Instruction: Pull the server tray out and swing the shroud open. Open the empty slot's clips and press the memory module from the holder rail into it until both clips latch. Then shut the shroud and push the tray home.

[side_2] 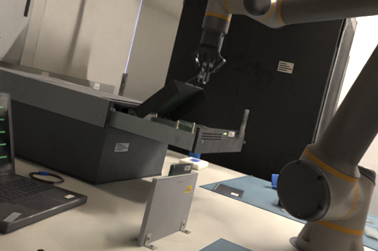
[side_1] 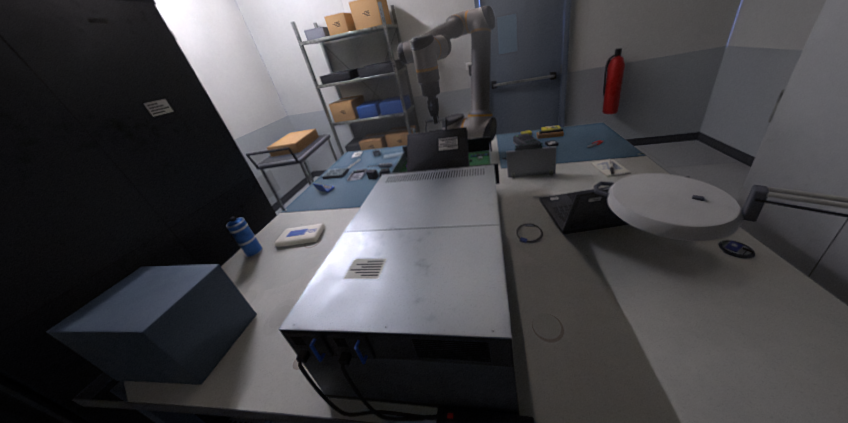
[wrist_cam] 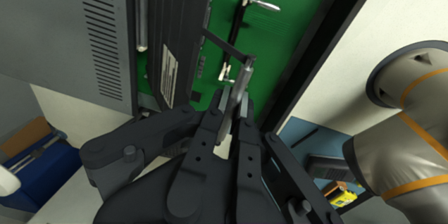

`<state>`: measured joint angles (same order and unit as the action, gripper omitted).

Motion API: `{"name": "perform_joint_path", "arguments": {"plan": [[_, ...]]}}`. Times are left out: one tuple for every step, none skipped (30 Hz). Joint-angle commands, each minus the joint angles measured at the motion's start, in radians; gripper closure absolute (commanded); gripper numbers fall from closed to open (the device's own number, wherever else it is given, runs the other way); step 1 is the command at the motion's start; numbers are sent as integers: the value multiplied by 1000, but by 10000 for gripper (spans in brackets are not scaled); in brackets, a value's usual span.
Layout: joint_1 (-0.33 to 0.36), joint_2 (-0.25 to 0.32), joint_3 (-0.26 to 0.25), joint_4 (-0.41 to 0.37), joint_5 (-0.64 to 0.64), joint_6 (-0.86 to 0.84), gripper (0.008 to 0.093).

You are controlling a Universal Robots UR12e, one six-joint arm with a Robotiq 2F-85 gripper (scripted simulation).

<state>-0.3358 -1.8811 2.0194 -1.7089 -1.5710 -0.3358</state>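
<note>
The shroud's small grey handle [wrist_cam: 236, 86] is clamped between the fingers of my closed gripper [wrist_cam: 232, 102] [side_2: 204, 81], above the pulled-out server tray [side_2: 195, 133]. The black shroud [side_2: 174, 98] [side_1: 436, 148] is tilted up at a steep angle on its hinge at the chassis side. Under it the green board [wrist_cam: 278, 23] shows a black memory slot [wrist_cam: 236, 30] with pale clips at both ends. The memory module [side_2: 180, 169] stands in the grey holder rail [side_2: 166, 208] on the table in front of the chassis. The tray's front handle [side_2: 243, 123] sticks up at its outer end.
The grey server chassis [side_1: 416, 264] fills the middle of the table. A laptop [side_2: 27, 193] and a cable loop [side_2: 45, 176] lie beside it. Blue mats [side_2: 244, 193] with small parts lie near my arm's base [side_2: 329, 199]. A tall black cabinet [side_2: 274, 74] stands behind the tray.
</note>
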Motion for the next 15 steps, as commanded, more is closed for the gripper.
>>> {"name": "perform_joint_path", "arguments": {"plan": [[2, 6, -11, 3, 0, 2, 934], [5, 12, -21, 8, 0, 5, 934], [7, 19, -32, 12, 0, 7, 934], [10, 26, -43, 16, 0, 10, 934], [12, 33, -54, 19, 0, 12, 934], [15, 40, -65, 23, 0, 15, 934], [18, 47, -75, 27, 0, 18, 934], [20, 55, -86, 30, 0, 20, 934], [23, 62, -97, 33, 0, 23, 934], [25, 70, -107, 36, 0, 25, 934], [28, 78, -118, 39, 0, 28, 934], [30, 85, -128, 41, 0, 30, 934], [33, 93, -139, 44, 0, 33, 934], [35, 101, -149, 46, 0, 35, 934], [38, 109, -159, 48, 0, 38, 934]]}}
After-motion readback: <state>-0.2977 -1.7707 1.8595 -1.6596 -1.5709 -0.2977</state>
